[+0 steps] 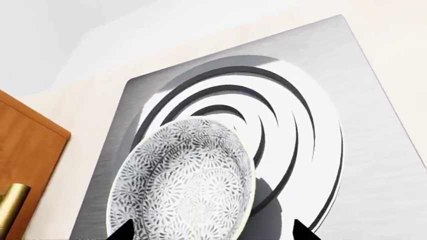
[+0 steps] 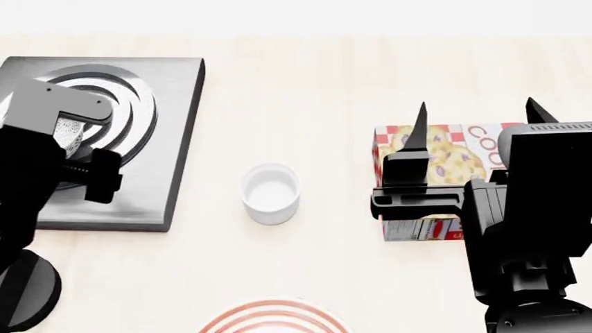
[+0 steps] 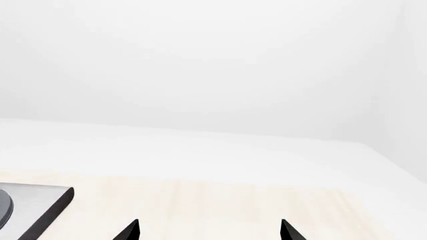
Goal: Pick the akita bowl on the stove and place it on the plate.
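Note:
The akita bowl [image 1: 187, 185], speckled black and white, sits on the raised rings of the grey stove [image 1: 373, 150]. My left gripper [image 1: 213, 232] is open right at the bowl: one fingertip [image 1: 124, 232] shows against the bowl's speckled surface, and the other stands past its rim over the rings. In the head view my left arm covers most of the stove [image 2: 171, 139], and only a sliver of the bowl [image 2: 68, 132] shows. The plate [image 2: 274, 320], white with red rings, lies at the near table edge. My right gripper [image 2: 478, 111] is open and empty, raised above a cookie box.
A plain white cup [image 2: 271, 193] stands mid-table between stove and plate. The cookie box [image 2: 444, 156] lies at the right under my right arm. A round black knob [image 2: 23, 291] sits near left. A wooden cabinet [image 1: 27, 145] with a brass handle [image 1: 13, 205] is beside the stove.

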